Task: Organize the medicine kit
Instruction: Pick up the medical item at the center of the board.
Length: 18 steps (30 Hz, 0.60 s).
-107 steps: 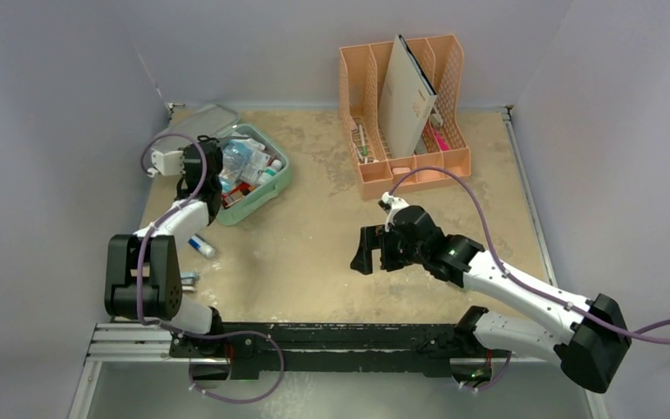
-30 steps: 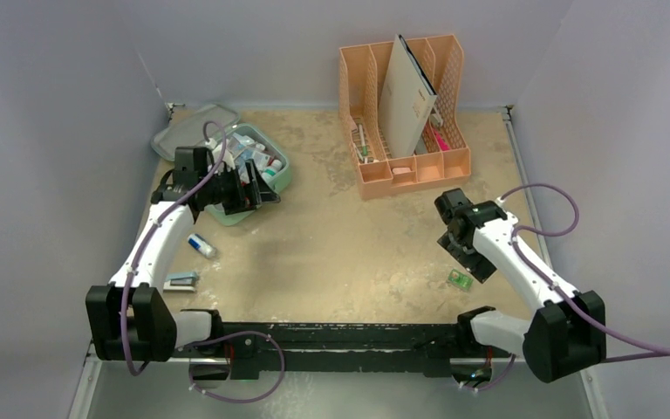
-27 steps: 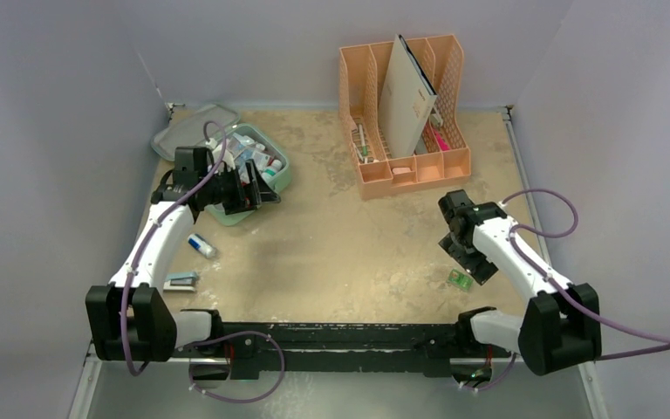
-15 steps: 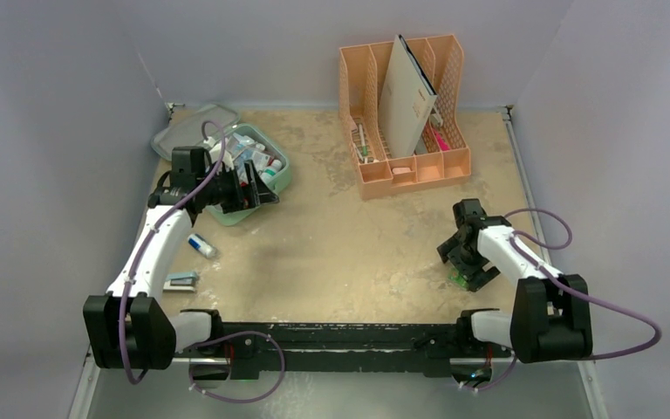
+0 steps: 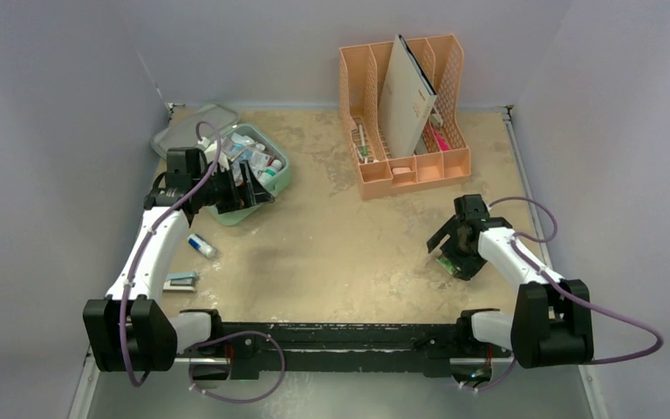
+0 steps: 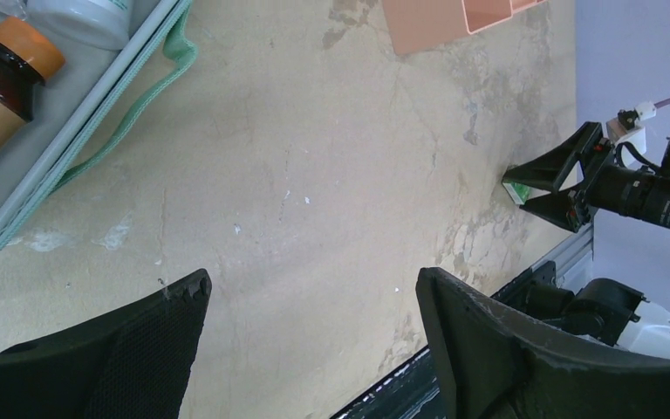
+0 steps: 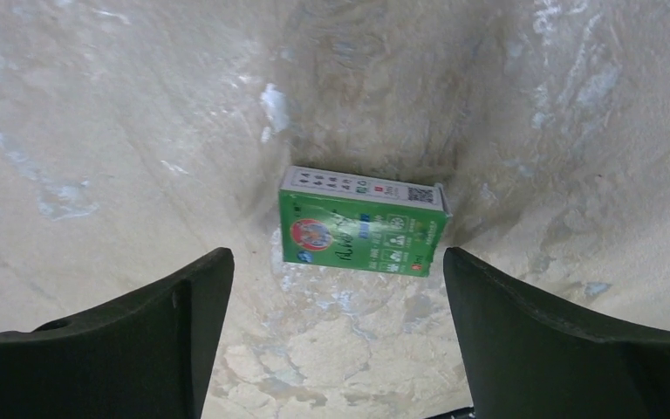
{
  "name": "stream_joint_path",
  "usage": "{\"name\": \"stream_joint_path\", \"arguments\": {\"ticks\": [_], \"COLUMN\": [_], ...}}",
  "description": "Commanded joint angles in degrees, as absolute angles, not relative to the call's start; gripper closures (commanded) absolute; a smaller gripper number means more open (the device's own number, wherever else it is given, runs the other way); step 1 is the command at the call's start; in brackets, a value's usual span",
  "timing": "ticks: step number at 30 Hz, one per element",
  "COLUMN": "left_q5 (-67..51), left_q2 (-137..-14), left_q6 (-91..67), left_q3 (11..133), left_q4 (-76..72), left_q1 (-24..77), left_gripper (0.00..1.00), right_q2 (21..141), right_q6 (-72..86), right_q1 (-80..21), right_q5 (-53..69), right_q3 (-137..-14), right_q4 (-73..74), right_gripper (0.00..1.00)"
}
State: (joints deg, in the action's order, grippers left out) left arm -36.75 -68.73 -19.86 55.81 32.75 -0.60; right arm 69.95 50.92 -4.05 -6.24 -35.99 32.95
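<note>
The medicine kit [image 5: 283,177] is a mint-green plastic case with rounded corners. It stands open, with its lid laid flat behind it, and is crowded with small bottles and boxes. You find it just behind and under the left gripper [image 5: 249,194], at the far left of the desk [image 5: 331,244].

The top view gives you the whole case. The left wrist view shows its smooth pale rim [image 6: 105,92] to the upper left of the left gripper [image 6: 314,349]. It also shows a brown bottle [image 6: 4,87] with an orange cap inside. That gripper is spread wide over bare, mottled desk, with nothing between its fingers.

Only the right wrist view resolves the green box [image 7: 359,223]. It is a flat printed carton with a white edge, lying on the desk. The right gripper [image 7: 336,332] is spread wide, with the carton just ahead and between the fingers, clear of both. In the top view the carton [image 5: 446,262] is only a small green patch at the right gripper [image 5: 447,249].
</note>
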Motion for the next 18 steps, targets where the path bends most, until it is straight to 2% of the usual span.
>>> {"name": "stream_joint_path", "arguments": {"ticks": [1,7,12,14,18], "left_q5": [-36.5,-36.0,-35.9,-36.1,-36.1], "left_q2": [-67.3,-67.0,-67.0,-66.8,-66.6], "left_q6": [-18.4,-18.2,-18.2,-18.2,-18.1], "left_q3": [57.8,57.7,57.7,57.7,57.7], "left_q4": [32.7,32.8,32.9,32.9,32.8], "left_q1": [-1.6,-1.8,-1.9,-1.9,-2.0], "left_gripper": [0.14,0.14,0.14,0.14,0.14], "right_q2": [71.9,73.4,73.3,73.4,74.5], "right_q6": [53.1,54.1,53.5,52.7,51.5], "right_q1": [-4.0,-4.0,-4.0,-4.0,-4.0], "right_q5": [-7.5,-7.9,-8.8,-9.7,-12.5], "right_q3": [-37.6,-37.4,-37.6,-38.0,-39.4], "right_q4": [37.0,35.9,35.8,36.3,38.1], "right_gripper": [0.10,0.24,0.29,0.27,0.17]}}
